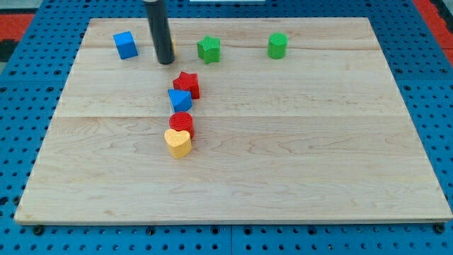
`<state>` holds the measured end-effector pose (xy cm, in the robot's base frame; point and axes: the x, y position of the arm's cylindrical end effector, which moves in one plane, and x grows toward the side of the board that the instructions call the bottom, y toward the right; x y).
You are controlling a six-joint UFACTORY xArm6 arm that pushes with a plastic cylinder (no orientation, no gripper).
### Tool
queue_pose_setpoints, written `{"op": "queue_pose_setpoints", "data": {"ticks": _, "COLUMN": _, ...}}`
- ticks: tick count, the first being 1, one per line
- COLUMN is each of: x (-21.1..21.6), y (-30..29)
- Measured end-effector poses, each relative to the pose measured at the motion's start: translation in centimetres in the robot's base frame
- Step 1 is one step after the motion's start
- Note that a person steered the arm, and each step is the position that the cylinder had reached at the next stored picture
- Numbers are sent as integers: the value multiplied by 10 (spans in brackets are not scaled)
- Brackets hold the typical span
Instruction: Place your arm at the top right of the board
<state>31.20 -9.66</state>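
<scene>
My tip rests on the wooden board near the view's top left, between a blue cube on its left and a green star on its right. A sliver of a yellow block peeks out behind the rod. A green cylinder stands further right along the top. Below the tip a column of touching blocks runs down: a red star, a blue block, a red cylinder and a yellow heart.
The board lies on a blue perforated surface. The board's top right corner lies far to the right of the tip.
</scene>
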Motion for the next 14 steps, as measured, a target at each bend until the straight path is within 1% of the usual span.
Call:
{"op": "queue_pose_setpoints", "data": {"ticks": 1, "x": 18, "y": 46}}
{"op": "queue_pose_setpoints", "data": {"ticks": 2, "x": 32, "y": 63}}
{"op": "queue_pose_setpoints", "data": {"ticks": 4, "x": 14, "y": 103}}
{"op": "queue_pose_setpoints", "data": {"ticks": 6, "x": 14, "y": 121}}
{"op": "queue_pose_setpoints", "data": {"ticks": 7, "x": 16, "y": 144}}
{"op": "queue_pose_setpoints", "data": {"ticks": 8, "x": 3, "y": 175}}
{"op": "queue_pose_setpoints", "data": {"ticks": 9, "x": 6, "y": 193}}
{"op": "queue_pose_setpoints", "data": {"ticks": 10, "x": -7, "y": 228}}
{"op": "queue_pose_setpoints", "data": {"ticks": 11, "x": -33, "y": 243}}
{"op": "queue_pose_setpoints", "data": {"ticks": 12, "x": -38, "y": 253}}
{"op": "queue_pose_setpoints", "data": {"ticks": 13, "x": -45, "y": 279}}
{"op": "queue_pose_setpoints", "data": {"ticks": 14, "x": -45, "y": 280}}
